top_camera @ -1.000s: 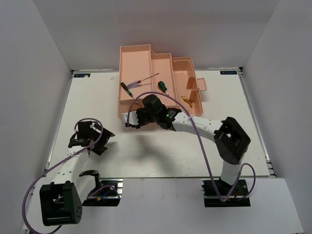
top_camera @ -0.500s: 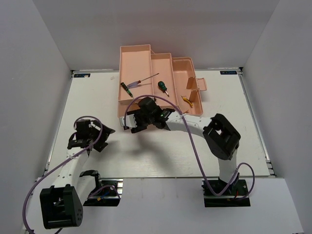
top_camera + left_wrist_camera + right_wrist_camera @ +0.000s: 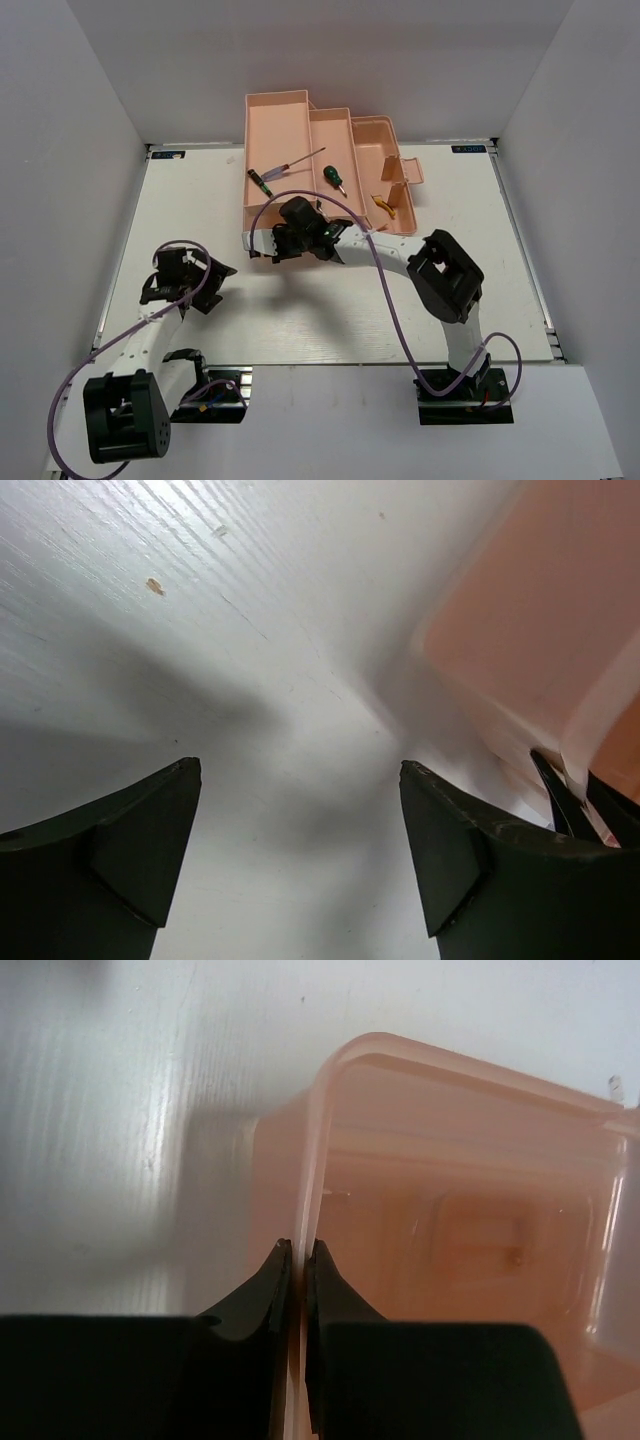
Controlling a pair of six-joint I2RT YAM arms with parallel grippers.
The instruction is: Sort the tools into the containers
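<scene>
Toolbox (image 3: 275, 110): salmon-pink, opened into stepped trays at 12 o'clock on the table (image 3: 330, 310)
Right gripper (image 3: 272, 245): at the toolbox's 7 o'clock corner; its fingertips are hidden under the wrist body in the top view
Right gripper, wrist view (image 3: 299, 1260): clenched on the thin upright wall of the toolbox (image 3: 312, 1160), one finger on each side; the tray interior is a translucent blur
Left gripper (image 3: 212, 290): at 8 o'clock on the table, close to the toolbox
Left gripper, wrist view (image 3: 298, 770): released, fingers spread wide over bare table; the toolbox (image 3: 540, 610) at 2 o'clock is blurred and cut off by the frame
Long thin screwdriver (image 3: 297, 161): lies slantwise across the left and middle trays; handle colour hard to make out
Short dark screwdriver (image 3: 260, 183): in the left tray
Green stubby screwdriver (image 3: 333, 178): in the middle tray
Yellow pliers (image 3: 385, 205): in the right compartment, too small to show detail
</scene>
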